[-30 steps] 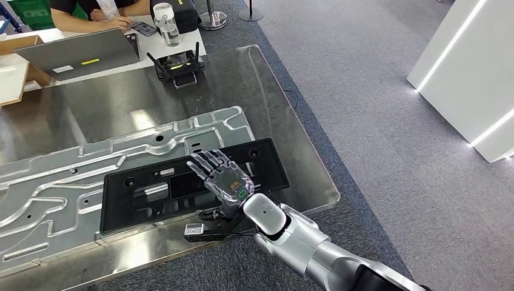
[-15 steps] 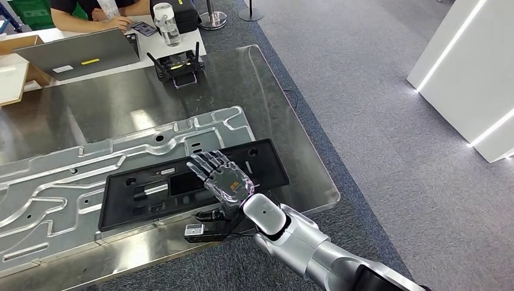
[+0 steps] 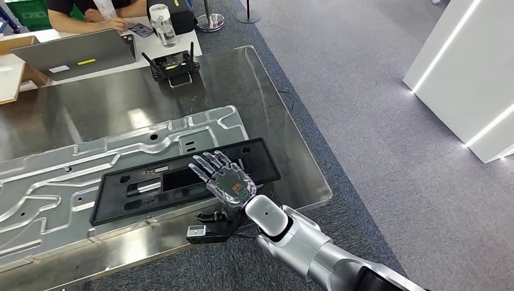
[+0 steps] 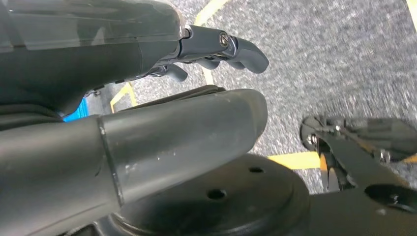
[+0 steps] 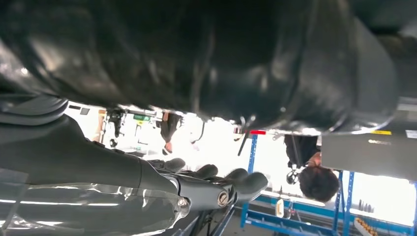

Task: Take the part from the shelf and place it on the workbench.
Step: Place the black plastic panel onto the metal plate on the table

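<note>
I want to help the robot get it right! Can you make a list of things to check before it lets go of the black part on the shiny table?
1. Black part is over the workbench: ok, it lies on the silver plate there.
2. Part lies flat: ok, it rests flat on the silver plate.
3. Right robot hand's hold: fingers lie spread over the part's top; the hand is open and holds nothing.
4. Part's right end is away from the workbench edge: ok, bare table shows beyond it.
5. Router and laptop are out of the way: ok, they are at the far side.
6. Left robot hand is free: ok, it holds nothing, over the floor.
</note>
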Tool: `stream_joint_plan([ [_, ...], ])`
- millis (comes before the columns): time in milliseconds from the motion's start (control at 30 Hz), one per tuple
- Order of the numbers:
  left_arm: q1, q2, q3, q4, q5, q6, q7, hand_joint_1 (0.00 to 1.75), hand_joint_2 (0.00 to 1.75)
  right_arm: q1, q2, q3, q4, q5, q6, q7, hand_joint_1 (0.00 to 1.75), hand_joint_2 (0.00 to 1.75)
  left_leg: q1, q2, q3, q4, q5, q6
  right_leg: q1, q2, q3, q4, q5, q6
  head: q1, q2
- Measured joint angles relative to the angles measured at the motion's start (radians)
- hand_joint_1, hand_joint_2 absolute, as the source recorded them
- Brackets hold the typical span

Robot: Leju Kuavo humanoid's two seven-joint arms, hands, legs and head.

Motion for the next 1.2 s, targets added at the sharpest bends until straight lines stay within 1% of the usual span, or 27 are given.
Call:
stream_joint_plan([
  [67, -0.001, 0.0, 0.0, 0.0, 0.0, 0.004, 0.0, 0.0, 0.0, 0.001, 0.0, 0.0, 0.0, 0.003, -0.005, -0.001, 0.0, 0.0, -0.001, -0.003, -0.012, 0.018, -0.006, -0.016, 0.006, 0.008, -0.005, 0.001, -0.008, -0.024, 0.0, 0.0],
  [133, 0.0, 0.0, 0.0, 0.0, 0.0, 0.005, 0.001, 0.0, 0.0, 0.001, 0.0, 0.0, -0.003, 0.009, -0.007, -0.001, 0.0, 0.0, 0.003, -0.003, -0.018, 0.027, -0.011, -0.024, 0.006, 0.008, -0.015, 0.001, -0.01, -0.047, -0.001, 0.0],
  [167, 0.001, 0.0, 0.0, 0.0, 0.0, 0.006, 0.001, 0.0, 0.0, 0.001, 0.0, 0.0, -0.006, 0.012, -0.007, 0.0, 0.0, 0.0, 0.005, -0.002, -0.026, 0.042, -0.026, -0.026, 0.007, 0.008, -0.02, 0.001, -0.005, -0.056, -0.001, 0.0],
  [200, 0.001, 0.0, 0.001, 0.0, 0.0, 0.006, 0.001, 0.0, 0.0, 0.001, 0.0, 0.0, -0.009, 0.014, -0.007, 0.0, 0.0, 0.0, 0.005, -0.002, -0.04, 0.075, -0.055, -0.026, 0.008, 0.006, -0.026, -0.001, 0.001, -0.065, -0.001, 0.0],
  [267, 0.0, 0.0, 0.001, 0.0, 0.0, 0.008, 0.0, 0.0, 0.0, 0.001, 0.0, 0.0, -0.014, 0.019, -0.004, 0.001, 0.0, 0.0, 0.001, -0.002, -0.083, 0.192, -0.135, -0.023, 0.015, 0.003, -0.04, -0.003, 0.013, -0.078, -0.001, 0.0],
  [300, 0.0, 0.0, 0.001, 0.0, 0.0, 0.009, 0.0, 0.0, 0.0, 0.002, -0.001, 0.0, -0.017, 0.021, -0.002, 0.001, 0.0, 0.0, -0.002, -0.002, -0.102, 0.251, -0.165, -0.021, 0.02, 0.002, -0.048, -0.003, 0.019, -0.082, -0.001, 0.0],
  [333, 0.0, 0.0, 0.001, 0.0, 0.0, 0.01, 0.0, 0.0, 0.0, 0.003, -0.002, 0.0, -0.019, 0.024, 0.001, 0.002, 0.0, 0.0, -0.005, -0.002, -0.109, 0.286, -0.177, -0.017, 0.025, 0.001, -0.057, -0.003, 0.026, -0.085, -0.001, 0.0],
  [367, 0.0, 0.0, 0.002, 0.0, 0.0, 0.01, 0.0, 0.0, 0.0, 0.003, -0.004, 0.0, -0.022, 0.027, 0.004, 0.003, 0.0, 0.0, -0.009, -0.002, -0.099, 0.286, -0.17, -0.011, 0.03, 0.0, -0.065, -0.003, 0.033, -0.087, -0.001, 0.0],
  [400, 0.0, 0.0, 0.002, 0.0, 0.0, 0.01, 0.0, 0.0, 0.0, 0.004, -0.005, 0.0, -0.026, 0.029, 0.006, 0.003, 0.0, 0.0, -0.014, -0.002, -0.069, 0.248, -0.146, -0.001, 0.035, 0.0, -0.073, -0.003, 0.041, -0.088, -0.001, 0.0],
  [433, 0.0, 0.0, 0.002, 0.0, 0.0, 0.011, 0.0, 0.0, 0.0, 0.003, -0.006, 0.0, -0.03, 0.03, 0.007, 0.003, 0.0, 0.0, -0.022, -0.002, -0.026, 0.184, -0.118, 0.012, 0.038, 0.001, -0.079, -0.003, 0.049, -0.088, -0.001, 0.0],
  [500, -0.002, 0.003, 0.002, -0.001, 0.001, 0.011, 0.0, 0.0, 0.0, 0.003, -0.008, 0.0, -0.041, 0.033, 0.007, 0.005, 0.0, 0.0, -0.038, 0.001, 0.049, 0.059, -0.086, 0.036, 0.04, 0.0, -0.087, -0.006, 0.065, -0.083, 0.0, 0.0],
  [567, -0.005, 0.006, 0.002, -0.002, 0.001, 0.012, 0.0, 0.0, 0.0, 0.002, -0.01, 0.0, -0.051, 0.034, 0.008, 0.006, 0.0, 0.0, -0.049, 0.004, 0.068, 0.009, -0.079, 0.046, 0.034, -0.004, -0.087, -0.015, 0.084, -0.071, 0.0, 0.0],
  [633, -0.005, 0.004, 0.002, -0.002, 0.002, 0.012, 0.001, 0.0, 0.0, 0.001, -0.013, 0.0, -0.06, 0.035, 0.009, 0.006, 0.0, 0.0, -0.05, 0.006, 0.058, -0.006, -0.052, 0.049, 0.031, -0.006, -0.087, -0.031, 0.104, -0.058, 0.0, 0.0],
  [667, -0.005, 0.003, 0.002, -0.002, 0.003, 0.012, 0.001, 0.0, 0.0, 0.001, -0.016, 0.0, -0.067, 0.036, 0.011, 0.007, 0.0, 0.0, -0.047, 0.007, 0.053, -0.018, -0.034, 0.051, 0.033, -0.006, -0.091, -0.031, 0.097, -0.053, 0.0, 0.0],
  [700, -0.005, 0.003, 0.003, -0.002, 0.003, 0.012, 0.002, 0.0, 0.0, 0.001, -0.02, 0.0, -0.075, 0.037, 0.014, 0.008, 0.0, 0.0, -0.044, 0.009, 0.045, -0.029, -0.013, 0.054, 0.034, -0.005, -0.098, -0.015, 0.068, -0.048, 0.0, 0.0],
  [733, -0.004, 0.002, 0.003, -0.002, 0.004, 0.013, 0.002, 0.0, 0.0, 0.001, -0.026, 0.0, -0.085, 0.039, 0.017, 0.01, 0.0, 0.0, -0.04, 0.011, 0.034, -0.037, 0.006, 0.056, 0.034, -0.003, -0.109, 0.021, 0.02, -0.045, 0.0, 0.0],
  [800, -0.004, 0.002, 0.003, -0.002, 0.005, 0.014, 0.002, 0.0, 0.0, 0.004, -0.036, 0.0, -0.105, 0.043, 0.024, 0.011, 0.0, 0.0, -0.041, 0.012, 0.001, -0.036, 0.032, 0.059, 0.032, -0.002, -0.131, 0.135, -0.078, -0.038, 0.0, 0.0],
  [833, -0.004, 0.002, 0.003, -0.002, 0.006, 0.014, 0.002, 0.0, 0.0, 0.006, -0.041, 0.0, -0.114, 0.045, 0.026, 0.011, 0.0, 0.0, -0.04, 0.012, -0.017, -0.033, 0.043, 0.057, 0.03, -0.003, -0.136, 0.188, -0.097, -0.035, 0.0, 0.0],
  [867, -0.004, 0.001, 0.003, -0.002, 0.007, 0.014, 0.002, 0.0, 0.0, 0.009, -0.044, 0.0, -0.122, 0.046, 0.027, 0.011, 0.0, 0.0, -0.04, 0.013, -0.035, -0.028, 0.053, 0.055, 0.029, -0.003, -0.129, 0.219, -0.092, -0.032, 0.0, 0.0],
  [900, -0.004, 0.0, 0.003, -0.002, 0.008, 0.014, 0.002, 0.0, 0.0, 0.012, -0.047, 0.0, -0.131, 0.048, 0.027, 0.011, 0.0, 0.0, -0.038, 0.013, -0.053, -0.021, 0.061, 0.052, 0.027, -0.003, -0.107, 0.221, -0.072, -0.03, 0.0, 0.0],
  [933, -0.004, 0.0, 0.003, -0.002, 0.009, 0.014, 0.001, 0.0, 0.0, 0.014, -0.049, 0.0, -0.14, 0.048, 0.027, 0.011, 0.0, 0.0, -0.037, 0.013, -0.071, -0.012, 0.068, 0.047, 0.025, -0.003, -0.066, 0.185, -0.047, -0.028, 0.0, 0.0],
  [967, -0.004, -0.001, 0.004, -0.002, 0.01, 0.015, 0.001, 0.0, 0.0, 0.015, -0.051, 0.0, -0.152, 0.049, 0.026, 0.011, 0.0, 0.0, -0.036, 0.013, -0.088, -0.001, 0.074, 0.042, 0.023, -0.003, -0.013, 0.123, -0.041, -0.027, 0.0, 0.0],
  [1033, -0.004, -0.001, 0.005, -0.002, 0.016, 0.017, -0.001, 0.0, 0.0, 0.021, -0.053, 0.0, -0.184, 0.047, 0.024, 0.008, 0.0, 0.0, -0.035, 0.012, -0.112, 0.019, 0.083, 0.031, 0.026, -0.001, 0.074, 0.0, -0.06, -0.035, 0.0, 0.0],
  [1067, -0.004, -0.001, 0.007, -0.002, 0.02, 0.019, -0.002, 0.0, 0.0, 0.027, -0.054, 0.001, -0.201, 0.041, 0.023, 0.006, 0.0, 0.0, -0.036, 0.012, -0.117, 0.023, 0.088, 0.024, 0.029, 0.0, 0.093, -0.032, -0.074, -0.041, 0.0, 0.0],
  [1133, -0.003, -0.002, 0.013, -0.002, 0.028, 0.023, -0.003, 0.0, 0.0, 0.049, -0.058, 0.002, -0.232, 0.02, 0.025, 0.002, 0.0, 0.0, -0.033, 0.01, -0.121, 0.024, 0.1, 0.011, 0.032, -0.001, 0.089, -0.044, -0.066, -0.057, 0.0, 0.0],
  [1167, -0.002, -0.003, 0.018, -0.002, 0.032, 0.025, -0.004, 0.0, 0.0, 0.063, -0.06, 0.004, -0.246, 0.005, 0.026, 0.0, 0.0, 0.0, -0.031, 0.009, -0.126, 0.029, 0.093, 0.005, 0.031, -0.003, 0.083, -0.048, -0.058, -0.066, 0.0, 0.0],
  [1200, -0.001, -0.003, 0.021, -0.002, 0.036, 0.026, -0.004, 0.0, 0.0, 0.078, -0.061, 0.007, -0.257, -0.008, 0.026, -0.001, 0.0, 0.0, -0.029, 0.007, -0.136, 0.048, 0.066, 0.0, 0.03, -0.005, 0.073, -0.05, -0.046, -0.076, 0.0, 0.0],
])
